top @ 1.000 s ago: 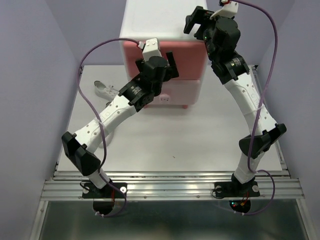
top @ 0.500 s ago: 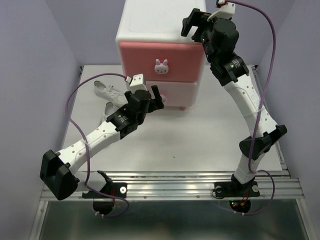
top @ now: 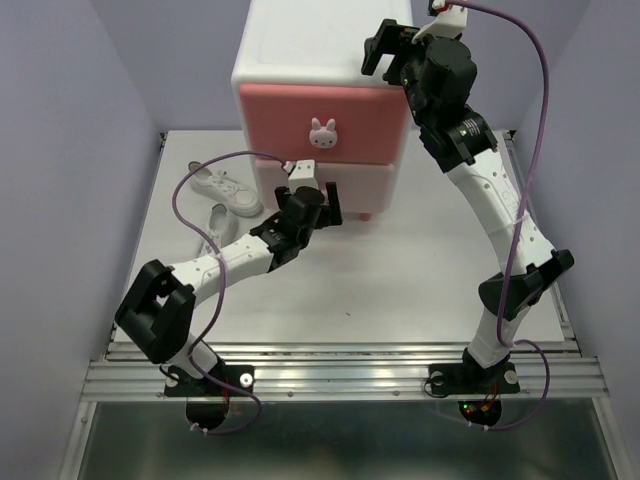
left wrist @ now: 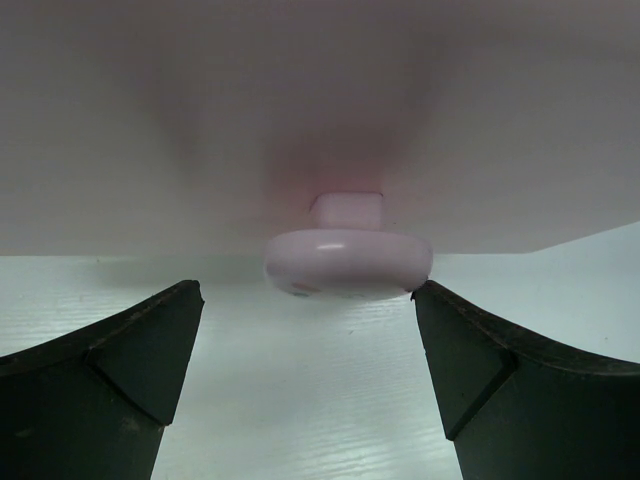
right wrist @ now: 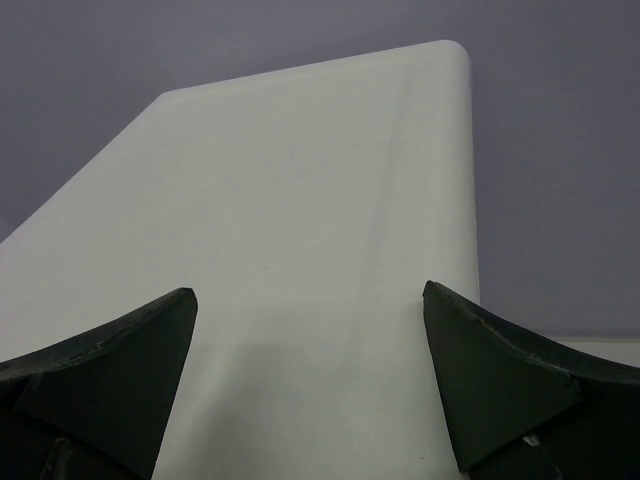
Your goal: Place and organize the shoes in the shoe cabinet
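The shoe cabinet stands at the back of the table, with a darker pink upper drawer and a pale pink lower drawer, both shut. My left gripper is open at the lower drawer's front. In the left wrist view its fingers flank the lower drawer's white knob, which sits just ahead of the tips. My right gripper is open above the cabinet's white top, holding nothing. Two white shoes lie left of the cabinet. The orange shoes are out of view.
The upper drawer's bunny knob is uncovered. The white table has a metal rail along its near edge. Purple walls close in on both sides. A purple cable loops from the left arm over the white shoes.
My left gripper has dropped from the upper drawer's front to the lower drawer's knob, uncovering the upper bunny knob. My right arm has hardly moved.
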`<state>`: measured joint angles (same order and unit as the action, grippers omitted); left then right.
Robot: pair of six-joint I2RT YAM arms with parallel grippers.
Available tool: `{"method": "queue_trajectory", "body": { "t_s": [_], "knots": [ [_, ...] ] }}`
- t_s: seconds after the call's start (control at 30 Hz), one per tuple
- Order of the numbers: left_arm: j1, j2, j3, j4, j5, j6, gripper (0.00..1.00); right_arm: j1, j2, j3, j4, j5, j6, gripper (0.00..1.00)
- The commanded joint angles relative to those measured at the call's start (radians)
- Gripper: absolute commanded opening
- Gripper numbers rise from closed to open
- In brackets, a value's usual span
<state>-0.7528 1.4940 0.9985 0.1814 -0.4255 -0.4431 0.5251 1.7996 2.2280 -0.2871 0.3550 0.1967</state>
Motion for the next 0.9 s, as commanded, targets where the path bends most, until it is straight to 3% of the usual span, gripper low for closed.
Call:
{"method": "queue_trajectory", "body": {
  "t_s": [0.0, 0.3, 0.37, 0.43, 0.47, 0.53, 0.57, 0.63, 0.87],
  "knots": [
    [0.000, 0.052, 0.054, 0.125, -0.028, 0.057, 0.99, 0.009, 0.112, -0.074, -0.239, -0.048, 0.027, 1.00],
    [0.041, 0.176, 0.203, 0.132, -0.076, 0.050, 0.99, 0.009, 0.098, -0.096, -0.239, -0.053, 0.029, 1.00],
    [0.047, 0.186, 0.227, 0.139, -0.073, 0.060, 0.94, 0.009, 0.095, -0.099, -0.241, -0.051, 0.030, 1.00],
    [0.050, 0.187, 0.233, 0.138, -0.073, 0.061, 0.77, 0.009, 0.095, -0.100, -0.239, -0.051, 0.032, 1.00],
    [0.050, 0.183, 0.230, 0.133, -0.071, 0.058, 0.56, 0.009, 0.093, -0.102, -0.241, -0.051, 0.032, 1.00],
    [0.050, 0.160, 0.206, 0.118, -0.047, 0.046, 0.30, 0.009, 0.093, -0.105, -0.241, -0.053, 0.035, 1.00],
    [0.050, 0.149, 0.190, 0.113, -0.041, 0.040, 0.11, 0.009, 0.092, -0.106, -0.241, -0.053, 0.035, 1.00],
    [0.050, 0.109, 0.139, 0.092, -0.024, 0.004, 0.00, 0.009, 0.090, -0.117, -0.241, -0.053, 0.041, 1.00],
    [-0.023, -0.055, -0.053, 0.014, -0.042, -0.106, 0.00, 0.009, 0.098, -0.125, -0.241, -0.056, 0.044, 1.00]
  ]
}}
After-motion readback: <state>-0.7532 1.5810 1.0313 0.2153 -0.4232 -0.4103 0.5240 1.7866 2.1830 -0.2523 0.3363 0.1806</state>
